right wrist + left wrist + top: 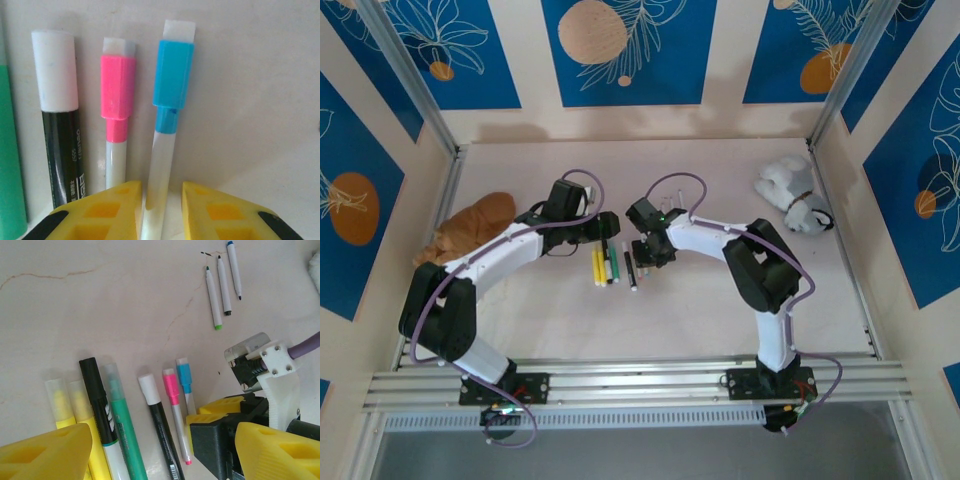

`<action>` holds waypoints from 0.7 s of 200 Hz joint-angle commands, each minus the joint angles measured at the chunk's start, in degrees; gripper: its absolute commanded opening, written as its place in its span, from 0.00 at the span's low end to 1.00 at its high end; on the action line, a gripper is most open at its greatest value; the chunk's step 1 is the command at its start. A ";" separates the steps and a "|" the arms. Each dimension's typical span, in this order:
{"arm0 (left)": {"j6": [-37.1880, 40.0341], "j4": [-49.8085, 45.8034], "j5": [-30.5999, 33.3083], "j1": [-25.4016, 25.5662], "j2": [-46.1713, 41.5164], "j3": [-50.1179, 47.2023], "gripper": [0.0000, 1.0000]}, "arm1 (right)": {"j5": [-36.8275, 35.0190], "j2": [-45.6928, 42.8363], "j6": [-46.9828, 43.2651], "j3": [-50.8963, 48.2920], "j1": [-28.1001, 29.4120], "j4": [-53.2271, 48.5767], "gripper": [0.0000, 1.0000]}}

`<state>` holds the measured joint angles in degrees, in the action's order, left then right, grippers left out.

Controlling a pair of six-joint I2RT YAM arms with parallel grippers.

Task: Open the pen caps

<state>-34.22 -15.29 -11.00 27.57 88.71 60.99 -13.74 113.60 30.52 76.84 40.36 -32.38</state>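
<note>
Several capped pens lie side by side on the table (720, 300). A thin white pen with a blue cap (172, 75) lies with its body between the yellow fingers of my right gripper (162, 187). The left finger touches it and a small gap shows on the right, so this gripper is open. Beside it lie a pink cap (117, 87) and a white cap (55, 70) on a black pen. My left gripper (160, 440) hangs wide open over the row, holding nothing. In the top view the left gripper (607, 232) and right gripper (646, 252) stand close together.
Two yellow highlighters (62, 405), a black marker (97, 395) and a green marker (122, 425) lie left of the thin pens. Three uncapped thin pens (223, 285) lie farther off. A brown plush (475, 228) sits at the left wall, a white plush dog (792, 195) at the right.
</note>
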 commanded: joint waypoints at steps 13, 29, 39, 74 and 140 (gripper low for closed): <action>-0.66 1.75 -1.39 0.51 1.25 0.05 0.75 | -2.11 4.51 -0.39 4.00 0.73 -5.01 0.25; -0.75 2.25 -1.46 0.55 1.29 -0.34 0.75 | -2.55 6.30 -0.20 4.85 1.08 -5.98 0.19; -0.76 2.45 -1.48 0.55 1.36 -0.52 0.75 | -2.82 7.16 -0.12 4.90 1.26 -6.18 0.15; -0.96 2.85 -1.98 0.55 1.86 -0.61 0.75 | -2.32 7.15 0.41 3.11 0.87 -5.09 0.00; -5.15 3.75 -4.85 1.58 5.47 2.42 0.75 | 7.42 -8.69 -2.63 -4.50 -2.39 4.42 0.00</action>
<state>-36.69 -12.78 -13.26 27.79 92.42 61.10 -13.15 111.39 29.80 74.78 39.22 -32.47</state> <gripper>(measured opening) 0.749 0.073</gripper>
